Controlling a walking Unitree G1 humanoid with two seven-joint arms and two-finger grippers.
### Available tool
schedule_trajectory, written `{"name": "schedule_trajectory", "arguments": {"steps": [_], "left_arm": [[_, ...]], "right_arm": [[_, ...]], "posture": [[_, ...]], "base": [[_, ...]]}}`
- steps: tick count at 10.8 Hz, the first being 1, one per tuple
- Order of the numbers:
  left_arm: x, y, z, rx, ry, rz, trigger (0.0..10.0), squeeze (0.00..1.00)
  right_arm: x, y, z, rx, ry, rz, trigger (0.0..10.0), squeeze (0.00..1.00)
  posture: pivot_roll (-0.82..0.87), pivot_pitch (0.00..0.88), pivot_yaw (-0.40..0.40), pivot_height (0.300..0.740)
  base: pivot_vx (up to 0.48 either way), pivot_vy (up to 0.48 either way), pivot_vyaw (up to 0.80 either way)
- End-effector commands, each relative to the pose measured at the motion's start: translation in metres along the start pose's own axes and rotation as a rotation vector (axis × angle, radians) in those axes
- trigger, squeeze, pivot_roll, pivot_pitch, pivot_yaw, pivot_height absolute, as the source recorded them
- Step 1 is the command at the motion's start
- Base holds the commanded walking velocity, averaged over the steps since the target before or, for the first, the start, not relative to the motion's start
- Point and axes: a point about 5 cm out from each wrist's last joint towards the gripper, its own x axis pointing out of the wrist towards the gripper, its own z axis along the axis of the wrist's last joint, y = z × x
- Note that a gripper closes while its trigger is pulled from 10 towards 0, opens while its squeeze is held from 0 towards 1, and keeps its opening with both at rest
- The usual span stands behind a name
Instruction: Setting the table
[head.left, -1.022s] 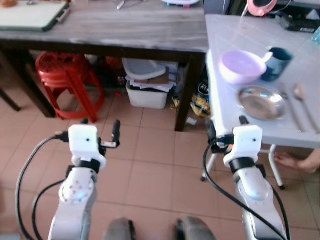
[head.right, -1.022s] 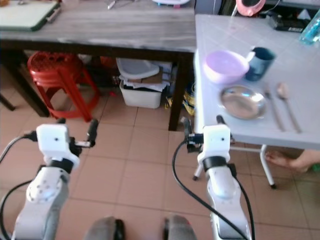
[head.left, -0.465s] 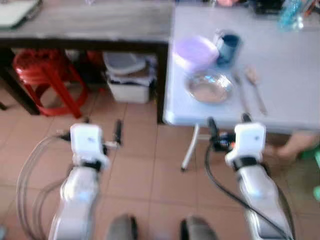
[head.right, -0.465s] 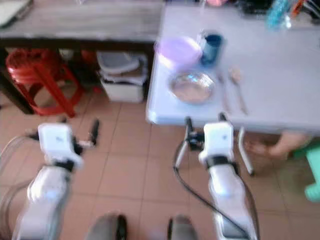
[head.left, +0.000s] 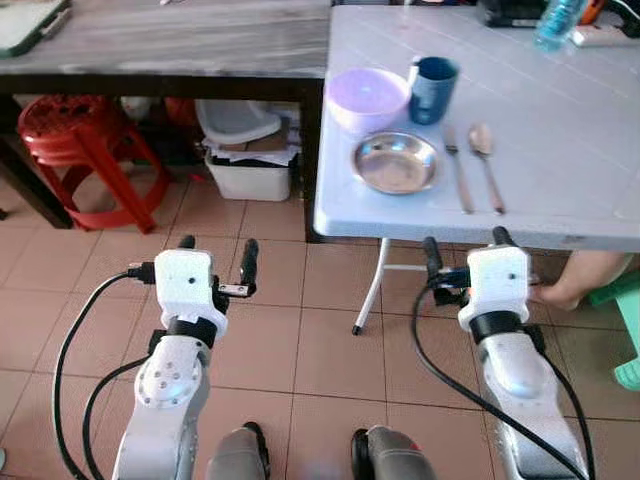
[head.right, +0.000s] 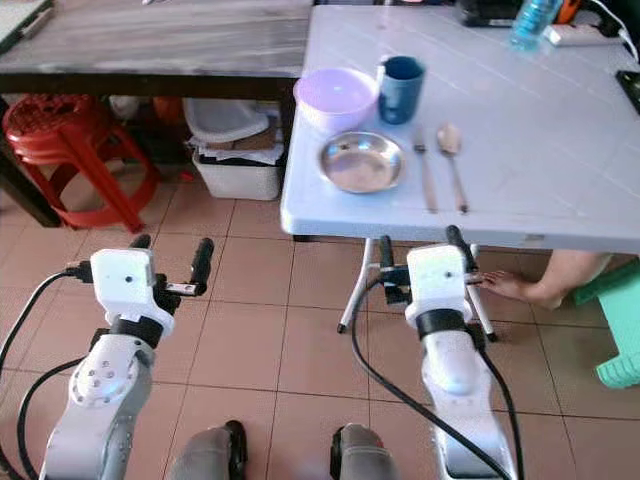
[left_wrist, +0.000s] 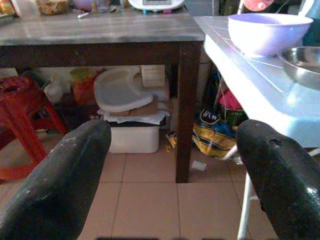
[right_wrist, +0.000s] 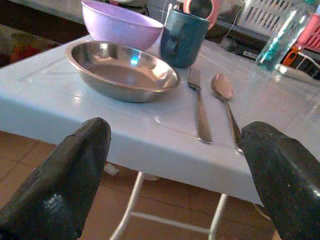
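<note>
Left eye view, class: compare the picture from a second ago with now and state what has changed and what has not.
The camera has swung right, bringing the white table nearer centre. Nothing was grasped or released. The bowl, cup, plate, fork and spoon stay in the same arrangement. Left gripper and right gripper stay open and empty, in front of the table.

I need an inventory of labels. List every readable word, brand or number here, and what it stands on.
None can be read outright.
Bag under the wooden table: white print, too blurred to read.
Bottle on the white table: label too small to read.
Cup, bowl, plate, fork, spoon: no markings visible.
</note>
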Motion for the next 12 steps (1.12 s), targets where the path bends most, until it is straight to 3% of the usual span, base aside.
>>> {"name": "schedule_trajectory", "arguments": {"steps": [1, 3, 4, 7, 8, 9, 12], "left_arm": [[-0.0016, -0.0004, 0.0023, 0.000, -0.011, -0.012, 10.0, 0.00], [-0.0015, -0.0011, 0.0029, -0.008, -0.014, -0.020, 10.0, 0.00], [-0.0011, -0.0014, 0.0032, -0.010, -0.015, -0.022, 10.0, 0.00], [-0.0007, -0.0021, 0.0033, -0.012, -0.016, -0.022, 10.0, 0.00], [-0.0003, -0.0022, 0.0035, -0.013, -0.017, -0.022, 10.0, 0.00], [-0.0004, -0.0021, 0.0035, -0.017, -0.018, -0.022, 10.0, 0.00], [-0.0004, -0.0015, 0.0033, -0.016, -0.018, -0.020, 10.0, 0.00]], "right_arm": [[0.0007, 0.0013, -0.0029, 0.001, 0.021, -0.005, 10.0, 0.00], [-0.0008, 0.0040, -0.0018, 0.018, 0.016, 0.032, 10.0, 0.00], [-0.0033, 0.0029, 0.0023, 0.071, -0.009, 0.049, 10.0, 0.00], [-0.0005, 0.0011, 0.0055, 0.053, -0.024, 0.032, 10.0, 0.00], [-0.0006, 0.0013, 0.0038, 0.110, -0.006, 0.008, 10.0, 0.00], [0.0000, 0.0001, 0.0033, 0.109, -0.005, -0.009, 10.0, 0.00], [-0.0001, -0.0015, 0.0069, 0.125, -0.031, -0.012, 10.0, 0.00]], "posture": [[-0.03, 0.176, 0.025, 0.740], [-0.03, 0.178, 0.024, 0.740], [-0.03, 0.180, 0.024, 0.740], [-0.03, 0.178, 0.021, 0.740], [-0.03, 0.176, 0.021, 0.740], [-0.03, 0.174, 0.020, 0.740], [-0.02, 0.170, 0.017, 0.740]], "base": [[0.277, 0.000, 0.00], [0.276, 0.000, 0.00], [0.277, 0.000, 0.00], [0.274, 0.000, 0.00], [0.274, 0.000, 0.00], [0.266, 0.000, 0.00], [0.000, 0.000, 0.00]]}}
